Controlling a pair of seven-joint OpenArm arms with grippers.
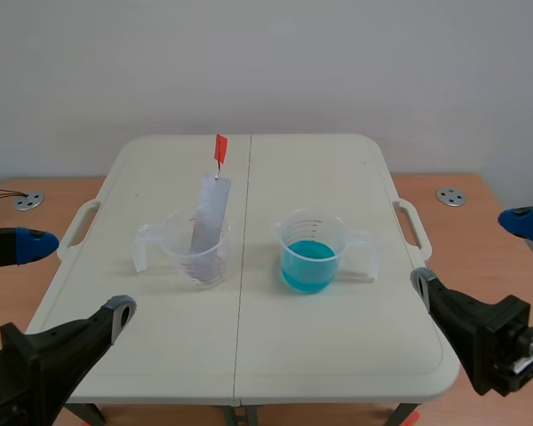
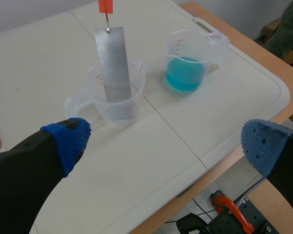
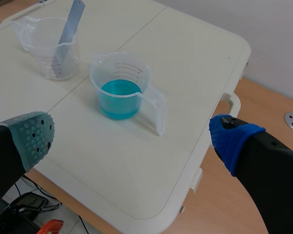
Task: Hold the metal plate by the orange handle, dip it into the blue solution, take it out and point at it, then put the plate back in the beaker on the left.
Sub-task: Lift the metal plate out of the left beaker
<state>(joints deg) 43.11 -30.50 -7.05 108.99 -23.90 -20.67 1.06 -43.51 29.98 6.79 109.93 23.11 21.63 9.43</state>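
A grey metal plate (image 1: pixel 210 215) leans upright in the clear beaker (image 1: pixel 198 253) left of the table's middle seam, and its orange handle (image 1: pixel 220 147) sticks up above the rim. The second clear beaker (image 1: pixel 310 252), holding blue solution, stands to its right. My left gripper (image 1: pixel 71 278) is open at the table's near left corner, well short of the plate (image 2: pixel 113 66) and its beaker (image 2: pixel 118 97). My right gripper (image 1: pixel 473 251) is open off the table's right edge, with the blue beaker (image 3: pixel 119 90) ahead of it and the plate (image 3: pixel 71 29) farther off.
The white folding table (image 1: pixel 338 355) has carry handles on both sides and stands over a wooden surface. Two round metal discs (image 1: pixel 450 196) (image 1: pixel 27 201) lie on the wood. An orange-handled tool (image 2: pixel 229 209) sits below the near edge.
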